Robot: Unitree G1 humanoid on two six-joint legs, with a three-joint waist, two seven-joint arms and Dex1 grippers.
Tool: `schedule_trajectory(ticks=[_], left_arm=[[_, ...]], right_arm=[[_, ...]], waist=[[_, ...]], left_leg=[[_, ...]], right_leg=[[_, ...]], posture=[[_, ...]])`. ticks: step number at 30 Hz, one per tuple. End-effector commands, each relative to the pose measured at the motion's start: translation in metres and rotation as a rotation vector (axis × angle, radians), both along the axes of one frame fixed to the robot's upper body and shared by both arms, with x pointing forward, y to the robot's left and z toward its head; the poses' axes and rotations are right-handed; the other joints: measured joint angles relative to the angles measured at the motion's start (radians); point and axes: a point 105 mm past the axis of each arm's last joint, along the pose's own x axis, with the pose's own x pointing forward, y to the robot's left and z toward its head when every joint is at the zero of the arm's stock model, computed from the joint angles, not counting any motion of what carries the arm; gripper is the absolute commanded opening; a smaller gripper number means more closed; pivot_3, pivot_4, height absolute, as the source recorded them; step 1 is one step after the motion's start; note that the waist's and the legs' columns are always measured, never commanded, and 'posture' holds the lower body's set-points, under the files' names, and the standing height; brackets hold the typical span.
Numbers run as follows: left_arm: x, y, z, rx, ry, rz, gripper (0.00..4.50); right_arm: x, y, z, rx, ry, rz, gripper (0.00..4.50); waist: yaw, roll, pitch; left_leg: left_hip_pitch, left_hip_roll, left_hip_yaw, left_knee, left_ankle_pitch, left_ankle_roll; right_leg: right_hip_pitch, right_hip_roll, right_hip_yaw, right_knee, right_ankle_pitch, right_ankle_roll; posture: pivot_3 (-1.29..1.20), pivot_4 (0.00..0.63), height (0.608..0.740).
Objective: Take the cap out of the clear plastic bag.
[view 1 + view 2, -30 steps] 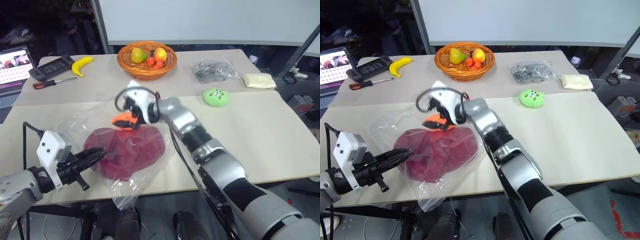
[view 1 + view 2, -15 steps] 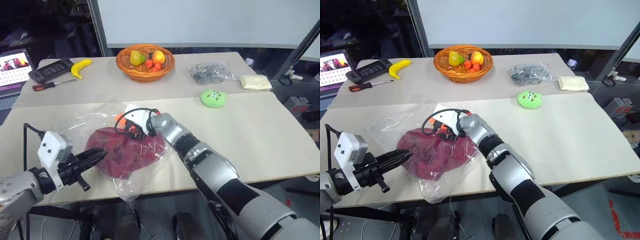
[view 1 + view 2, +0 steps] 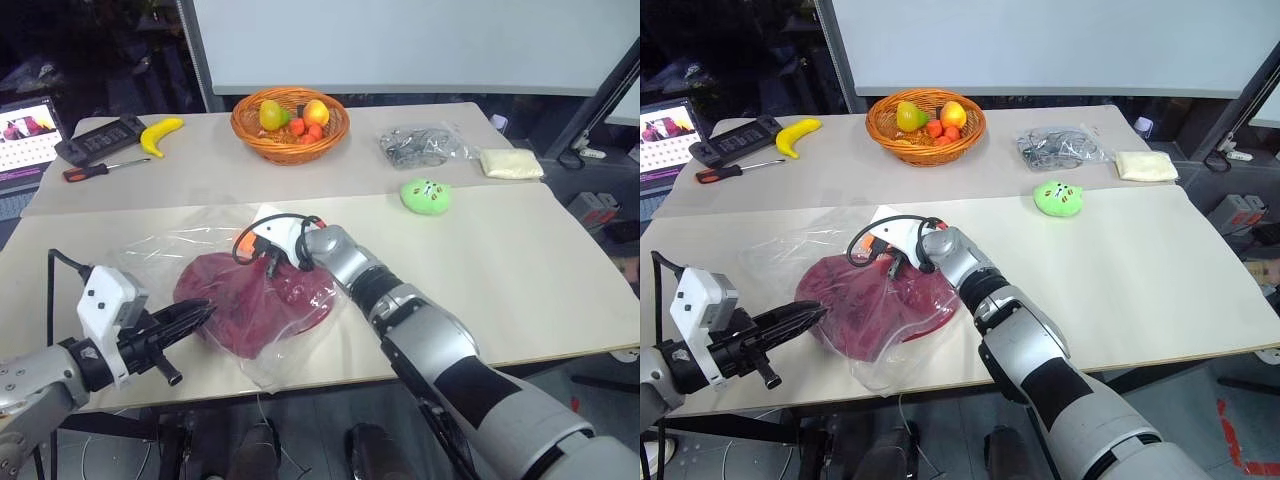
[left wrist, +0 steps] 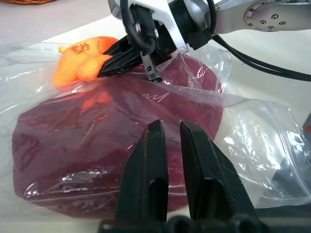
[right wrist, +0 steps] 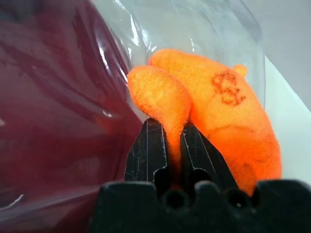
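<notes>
Closure on the right side, from the head camera: right jaws, wide a second ago, now pinched together and lower, at the far edge of the large clear crinkly plastic bag (image 3: 160,255), right by the small orange plush toy (image 3: 243,243). Dark red soft fabric cap (image 3: 255,310) fully inside that bag, flat on the pale desk (image 3: 520,270). Left jaws at the bag's near edge, tips held above the film.

Left wrist view: left jaws nearly together, nothing visible between them, pointed over the bagged cap; right jaws beyond, closed against the toy.

Right wrist view: right jaws clamped on one limb of the orange toy, cap off to the side behind plastic.

Probably means the toy is caught, not the cap; cannot tell whether film is pinched too. Nothing extracted yet.
</notes>
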Motion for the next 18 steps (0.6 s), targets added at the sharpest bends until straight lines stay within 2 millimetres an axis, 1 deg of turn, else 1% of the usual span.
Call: schedule_trajectory(ticks=[1, 3, 5, 7, 9, 11, 13, 18], left_arm=[[0.000, -0.002, 0.005, 0.007, -0.025, -0.012, 0.58], [0.001, -0.001, 0.005, 0.010, -0.026, -0.009, 0.58], [0.001, -0.001, 0.005, 0.010, -0.027, -0.007, 0.58], [0.001, -0.001, 0.005, 0.010, -0.028, -0.007, 0.58], [0.001, -0.002, 0.004, 0.011, -0.027, -0.008, 0.58], [0.001, -0.002, 0.003, 0.016, -0.026, -0.009, 0.58], [0.001, -0.002, 0.003, 0.017, -0.025, -0.010, 0.58], [-0.001, -0.001, 0.004, 0.019, -0.028, -0.009, 0.58]], right_arm=[[-0.002, 0.000, 0.031, 0.132, 0.081, 0.054, 0.04], [-0.004, -0.009, 0.053, 0.226, 0.168, 0.104, 0.04], [-0.005, -0.019, 0.072, 0.324, 0.248, 0.117, 0.04], [0.004, -0.033, 0.084, 0.394, 0.273, 0.060, 0.04], [0.010, -0.044, 0.089, 0.441, 0.296, 0.017, 0.04], [0.013, -0.049, 0.094, 0.484, 0.320, -0.005, 0.04], [0.015, -0.052, 0.094, 0.498, 0.323, -0.026, 0.04], [0.022, -0.053, 0.077, 0.430, 0.279, -0.106, 0.04]], waist=[[0.000, 0.000, 0.000], [0.002, 0.000, 0.001], [0.003, 0.000, 0.001], [0.003, 0.000, 0.001], [0.002, 0.000, 0.001], [-0.002, 0.000, 0.001], [-0.004, 0.000, 0.001], [-0.004, 0.000, 0.001]], left_leg=[[-0.001, 0.000, 0.000, 0.000, 0.000, 0.000], [-0.001, 0.000, 0.000, 0.000, 0.000, 0.000], [-0.004, 0.000, 0.000, 0.000, 0.000, 0.000], [-0.005, 0.000, 0.000, 0.000, 0.000, 0.000], [-0.005, 0.000, 0.000, 0.000, 0.000, 0.000], [-0.005, 0.000, 0.000, 0.000, 0.000, 0.000], [-0.006, 0.000, 0.000, 0.000, 0.000, 0.000], [-0.007, 0.000, 0.002, -0.001, 0.000, 0.000]], right_leg=[[0.000, 0.000, 0.000, 0.000, 0.000, 0.000], [-0.001, 0.000, 0.000, 0.000, 0.000, 0.000], [-0.003, 0.000, 0.000, -0.001, 0.000, 0.000], [-0.003, 0.000, 0.000, -0.001, 0.000, 0.001], [-0.004, 0.000, 0.000, -0.001, 0.000, 0.000], [-0.005, 0.000, 0.000, -0.001, 0.000, 0.000], [-0.005, 0.000, 0.000, -0.001, 0.000, 0.000], [-0.007, 0.000, 0.002, -0.001, 0.000, 0.000]], posture=[[0.00, 0.150, 0.740], [0.00, 0.150, 0.740], [0.00, 0.150, 0.740], [0.00, 0.150, 0.740], [0.00, 0.150, 0.740], [0.00, 0.150, 0.740], [0.00, 0.150, 0.740], [0.00, 0.150, 0.740]])
